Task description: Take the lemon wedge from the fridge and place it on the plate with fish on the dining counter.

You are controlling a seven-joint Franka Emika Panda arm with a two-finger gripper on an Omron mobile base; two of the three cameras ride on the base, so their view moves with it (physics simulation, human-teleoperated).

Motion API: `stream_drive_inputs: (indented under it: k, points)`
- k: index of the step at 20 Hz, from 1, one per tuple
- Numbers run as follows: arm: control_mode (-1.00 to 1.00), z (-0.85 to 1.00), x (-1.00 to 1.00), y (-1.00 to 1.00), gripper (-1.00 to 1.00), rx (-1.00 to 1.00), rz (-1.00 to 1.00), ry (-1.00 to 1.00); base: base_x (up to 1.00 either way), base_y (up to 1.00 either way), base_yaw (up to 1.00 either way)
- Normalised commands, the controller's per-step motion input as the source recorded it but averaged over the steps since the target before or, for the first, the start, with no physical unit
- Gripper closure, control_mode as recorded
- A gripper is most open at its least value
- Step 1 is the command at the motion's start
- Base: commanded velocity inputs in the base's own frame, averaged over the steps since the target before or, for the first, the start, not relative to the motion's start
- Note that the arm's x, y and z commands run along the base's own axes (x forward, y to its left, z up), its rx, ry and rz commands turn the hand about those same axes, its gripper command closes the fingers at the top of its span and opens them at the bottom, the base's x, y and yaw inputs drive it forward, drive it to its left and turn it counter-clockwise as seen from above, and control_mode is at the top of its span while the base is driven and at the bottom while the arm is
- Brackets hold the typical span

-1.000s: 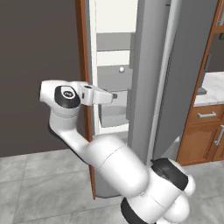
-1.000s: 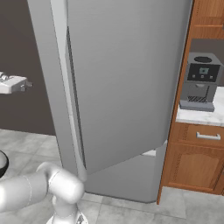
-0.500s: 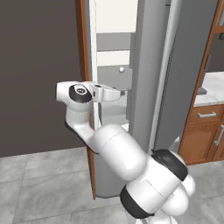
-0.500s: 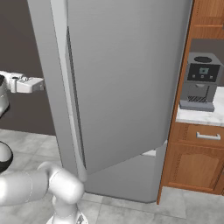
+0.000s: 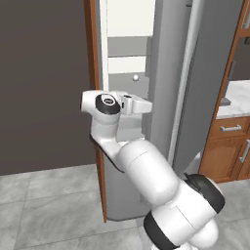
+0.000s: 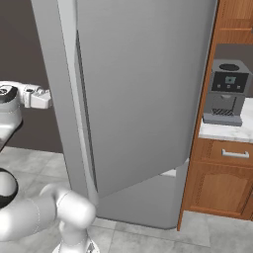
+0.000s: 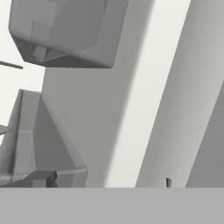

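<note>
The tall grey fridge stands with its door swung open, showing a white interior and grey shelves. My gripper reaches level into the opening at mid height, just below a small white ball on a shelf. From the other side my gripper sits just left of the door's edge. In the hand view its dark tips stand wide apart, open, with nothing between them, facing grey bins and a white wall. The lemon wedge is hidden. The plate with fish and the dining counter are out of view.
A brown wooden panel borders the fridge on the left, beside a dark wall. Right of the fridge are wooden cabinets and a pale counter with a coffee machine. The floor is grey tile.
The arm has swung right, carrying the hand from beside the wooden panel into the fridge opening. The fridge door has not moved.
</note>
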Motion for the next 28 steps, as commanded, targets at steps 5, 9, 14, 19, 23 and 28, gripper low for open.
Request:
stream_drive_inputs:
  k: [5, 9, 14, 19, 23, 28]
  points:
    - [-1.00, 0.00, -0.66, -0.82, -1.00, 0.00, -0.01, 0.00, 0.00, 0.00, 0.00]
    - [-1.00, 0.00, -0.93, -0.88, -1.00, 0.00, -0.06, 0.00, 0.00, 0.00, 0.00]
    - [-1.00, 0.00, -0.92, -1.00, -1.00, 0.00, -0.13, 0.00, 0.00, 0.00, 0.00]
    - [-1.00, 0.00, -0.78, -1.00, -1.00, 0.00, -0.16, 0.00, 0.00, 0.00, 0.00]
    - [-1.00, 0.00, -0.75, -1.00, -1.00, 0.00, -0.17, 0.00, 0.00, 0.00, 0.00]
    - [-1.00, 0.00, -0.66, -1.00, -1.00, 0.00, -0.24, 0.00, 0.00, 0.00, 0.00]
